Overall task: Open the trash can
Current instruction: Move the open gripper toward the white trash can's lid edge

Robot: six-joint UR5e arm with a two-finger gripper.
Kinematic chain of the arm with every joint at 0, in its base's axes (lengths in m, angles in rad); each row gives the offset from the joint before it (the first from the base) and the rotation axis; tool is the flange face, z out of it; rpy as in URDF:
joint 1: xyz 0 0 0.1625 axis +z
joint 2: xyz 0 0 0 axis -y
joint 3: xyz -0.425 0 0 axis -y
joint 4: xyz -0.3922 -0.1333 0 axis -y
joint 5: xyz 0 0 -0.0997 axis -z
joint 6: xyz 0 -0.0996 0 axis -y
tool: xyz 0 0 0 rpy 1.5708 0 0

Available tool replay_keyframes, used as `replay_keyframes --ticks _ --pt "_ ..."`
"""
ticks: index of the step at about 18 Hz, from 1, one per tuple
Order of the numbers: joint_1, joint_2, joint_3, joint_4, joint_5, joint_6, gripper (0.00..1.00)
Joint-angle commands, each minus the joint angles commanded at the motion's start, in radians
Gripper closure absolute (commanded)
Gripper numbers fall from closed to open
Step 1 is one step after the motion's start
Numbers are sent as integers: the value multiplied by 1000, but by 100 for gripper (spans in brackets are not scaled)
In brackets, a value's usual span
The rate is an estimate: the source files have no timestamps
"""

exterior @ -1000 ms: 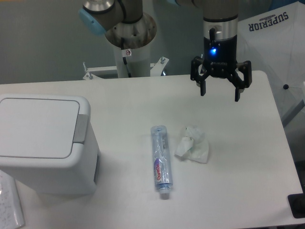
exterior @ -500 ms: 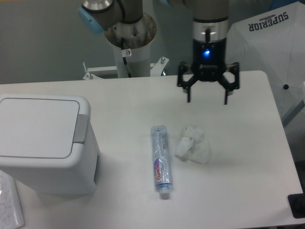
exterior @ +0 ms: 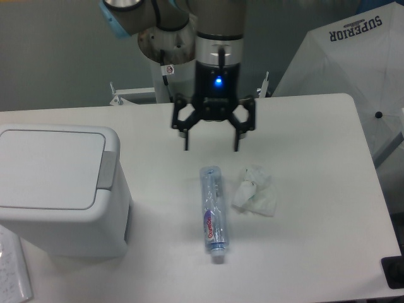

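Gripper (exterior: 211,146) hangs over the worktop's (exterior: 315,189) far middle, fingers (exterior: 187,142) spread and holding nothing; bin (exterior: 60,189) sits well apart at the near left corner, lid closed, its grey button strip (exterior: 107,169) facing the gripper.

Boxy white plastic trash can (exterior: 53,189), grey button strip (exterior: 106,170). Clear plastic bottle (exterior: 212,206), red-blue label, white cap. Crumpled white tissue (exterior: 254,191) at bottle's 3 o'clock. Black two-finger gripper (exterior: 211,146), blue light. White table (exterior: 315,208).
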Motion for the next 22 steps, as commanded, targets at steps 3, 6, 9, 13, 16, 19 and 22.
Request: replay_keyframes --ticks 3,6,9,13,16,19,22 --pt "-35 -20 0 5 -29 -22 0" --pt "-63 -34 -1 5 -29 -29 0" --pt "-72 -34 3 6 -31 -68 0" --pt "-77 -43 17 8 -63 -114 0" --pt "-81 -49 15 8 -63 -115 0" --pt "-101 -60 17 8 -63 -115 0" --pt "-104 -67 25 8 -63 -115 0"
